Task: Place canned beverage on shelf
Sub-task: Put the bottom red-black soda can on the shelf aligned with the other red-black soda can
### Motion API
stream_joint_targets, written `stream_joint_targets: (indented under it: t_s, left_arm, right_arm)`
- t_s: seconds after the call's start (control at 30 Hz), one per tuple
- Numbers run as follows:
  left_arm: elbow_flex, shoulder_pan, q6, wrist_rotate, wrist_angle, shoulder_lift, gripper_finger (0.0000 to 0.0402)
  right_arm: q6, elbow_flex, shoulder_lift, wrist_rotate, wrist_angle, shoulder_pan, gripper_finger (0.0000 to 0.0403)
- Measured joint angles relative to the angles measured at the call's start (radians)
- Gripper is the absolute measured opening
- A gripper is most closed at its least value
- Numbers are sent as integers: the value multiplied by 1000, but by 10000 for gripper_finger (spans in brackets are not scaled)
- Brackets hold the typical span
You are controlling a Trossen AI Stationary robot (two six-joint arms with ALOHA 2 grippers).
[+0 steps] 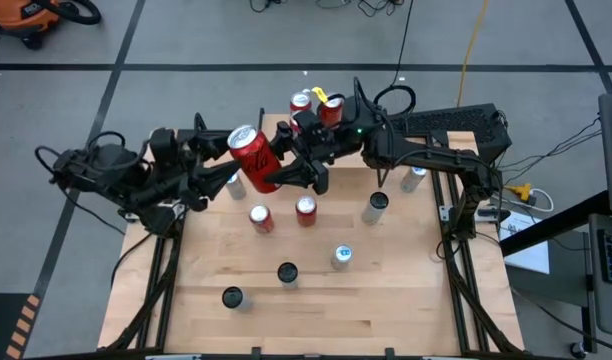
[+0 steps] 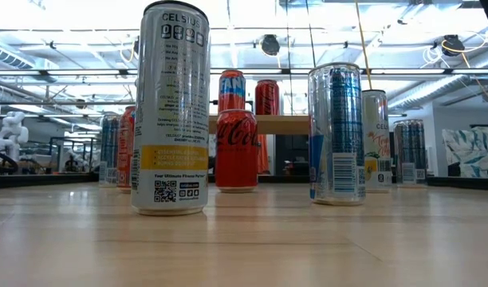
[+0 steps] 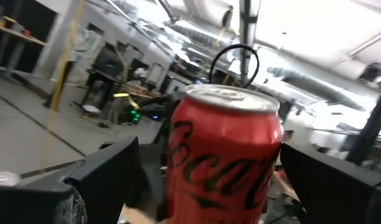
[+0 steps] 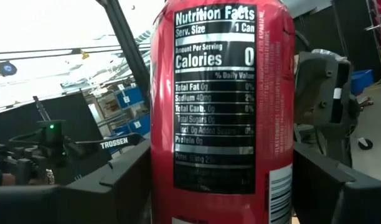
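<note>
**Status.** The task is partly done. Two red cans already stand on the shelf (image 2: 288, 123), at the table's far edge. A third can (image 1: 254, 158) is in the air, short of the shelf and not yet over it. Carrying it across and setting it down upright remain to be done. About eight more cans stand on the table (image 1: 386, 300).

**Left gripper** (image 3: 218, 186). It sits left of centre, at the airborne can. Its fingers (image 3: 106, 177) stand wide apart on either side of the can, with a clear gap on only one side. It carries no load.

**Can.** It is held tilted above the table's far half, between the two grippers. It is a smooth red aluminium cylinder with script lettering, a black nutrition panel and a bright silver lid. The wall looks thin and glossy, so it is likely slippery and easy to dent.

**Right gripper** (image 4: 221, 186). It reaches in from the right. Its fingers (image 4: 119, 186) are clamped on the can's sides and appear to bear its full weight.

**Shelf.** It has a flat, light wooden top on thin black legs and is low and narrow. In the high view the arms largely hide it.

**Table.** The top is pale, matt wood planks. The standing cans are mixed: short red ones and tall slim silver ones.
</note>
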Motion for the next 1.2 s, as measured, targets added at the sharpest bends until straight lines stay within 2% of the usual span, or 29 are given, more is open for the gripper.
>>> stream_joint_targets:
  t_s: [0.2, 0.73, 0.97, 1.2]
  left_arm:
    - [0, 88, -46, 167, -3, 0, 400]
    - [0, 211, -88, 412, -8, 25, 400]
    - [0, 225, -104, 455, -4, 36, 396]
    - [0, 225, -104, 455, -13, 37, 342]
  right_arm:
    - [15, 0, 0, -24, -5, 1, 277]
    - [35, -1, -1, -23, -47, 1, 277]
    - [35, -1, -1, -20, -48, 1, 277]
    - [32, -1, -1, -20, -47, -1, 277]
